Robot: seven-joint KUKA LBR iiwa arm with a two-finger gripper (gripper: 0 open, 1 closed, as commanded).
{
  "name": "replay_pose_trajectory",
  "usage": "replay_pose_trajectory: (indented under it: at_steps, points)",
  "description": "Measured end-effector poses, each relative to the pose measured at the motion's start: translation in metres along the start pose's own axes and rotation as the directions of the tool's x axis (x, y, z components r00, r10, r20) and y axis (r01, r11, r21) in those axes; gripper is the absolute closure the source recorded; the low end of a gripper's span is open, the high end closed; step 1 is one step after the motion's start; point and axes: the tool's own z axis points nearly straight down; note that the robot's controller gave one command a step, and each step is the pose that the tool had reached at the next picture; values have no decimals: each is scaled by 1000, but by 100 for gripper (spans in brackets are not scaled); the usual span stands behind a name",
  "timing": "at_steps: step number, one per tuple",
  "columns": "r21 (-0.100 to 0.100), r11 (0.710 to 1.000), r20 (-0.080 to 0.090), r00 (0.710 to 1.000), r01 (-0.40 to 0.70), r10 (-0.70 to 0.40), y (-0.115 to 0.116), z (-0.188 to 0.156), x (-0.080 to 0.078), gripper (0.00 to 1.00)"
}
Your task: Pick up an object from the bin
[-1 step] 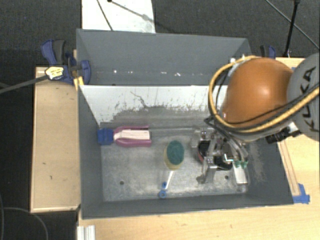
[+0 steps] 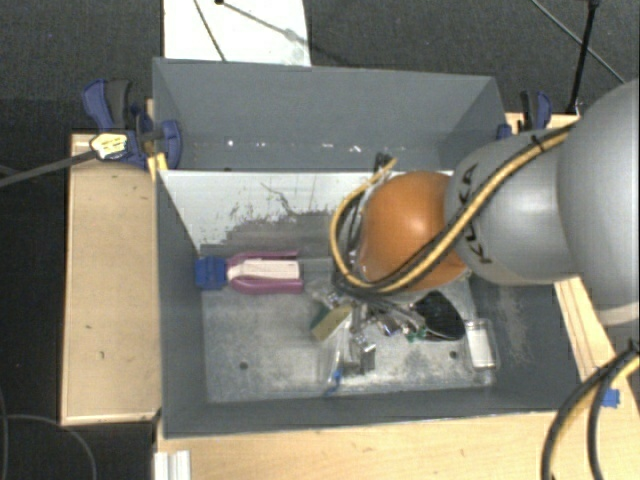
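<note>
Bottle (image 2: 262,272), pink with blue cap, on its side at centre left, well apart from gripper (image 2: 360,348). Nearer, tan scrap (image 2: 330,323) just beside gripper, low in small heap at lower centre. Gripper opening: cannot tell; nothing visibly held. Black lump (image 2: 440,316) and silvery cylinder (image 2: 479,344) further right. Probably reaching stage; next, closing on one piece, then lifting.

The arm (image 2: 545,203) (orange-covered wrist (image 2: 405,230)) reaches in from the right, end effector (image 2: 357,348) pointing down.

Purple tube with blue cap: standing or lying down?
Lying down: the purple tube stretches flat along the bin floor, blue cap toward the view's left.
</note>
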Motion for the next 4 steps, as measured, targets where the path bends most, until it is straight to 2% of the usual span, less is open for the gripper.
replay_pose_trajectory:
  at_steps: [1,2,3,4]
  points:
    - [6,1000,7,1000,-14,14,-44,-35,-12,0]
    - [3,1000,5,1000,10,-10,-46,-32,-29,0]
    - [1,998,0,998,69,-69,-30,-1,-37,0]
    - [2,985,0,985,173,-173,-42,-2,-8,0]
